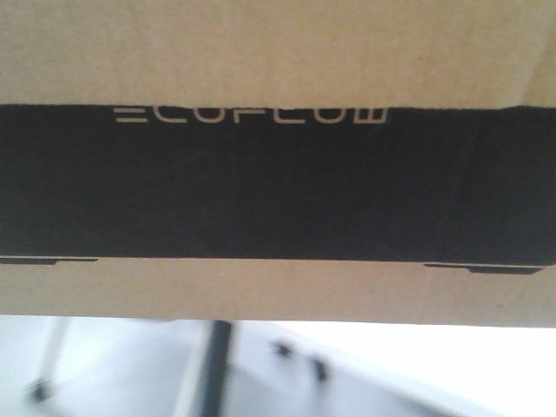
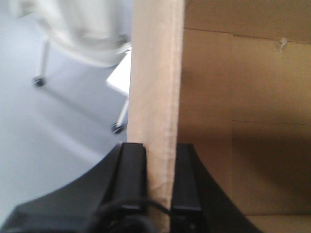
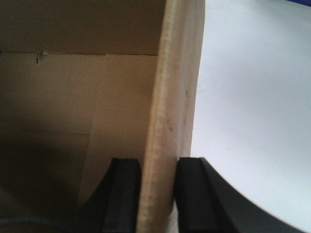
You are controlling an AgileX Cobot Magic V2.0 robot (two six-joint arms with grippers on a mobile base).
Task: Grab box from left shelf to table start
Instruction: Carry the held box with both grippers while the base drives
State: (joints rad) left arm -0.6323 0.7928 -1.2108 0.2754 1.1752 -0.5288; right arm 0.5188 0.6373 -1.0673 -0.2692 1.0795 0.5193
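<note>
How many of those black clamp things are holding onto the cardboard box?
2. The left tool pinches one wall of the box; the right tool pinches another. None seems hidden.

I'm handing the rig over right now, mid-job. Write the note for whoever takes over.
Left gripper: shut on one side wall of the large brown corrugated cardboard box.
Right gripper: shut on the opposite side wall.
The box fills the front view, with only blurred pale surroundings below it.
Done: the shelf is in no view, so the box looks already taken off it.
Left: set it on the plain white table, visible beside the right-hand wall. Whether they touch cannot be told. Then open both grippers.
</note>
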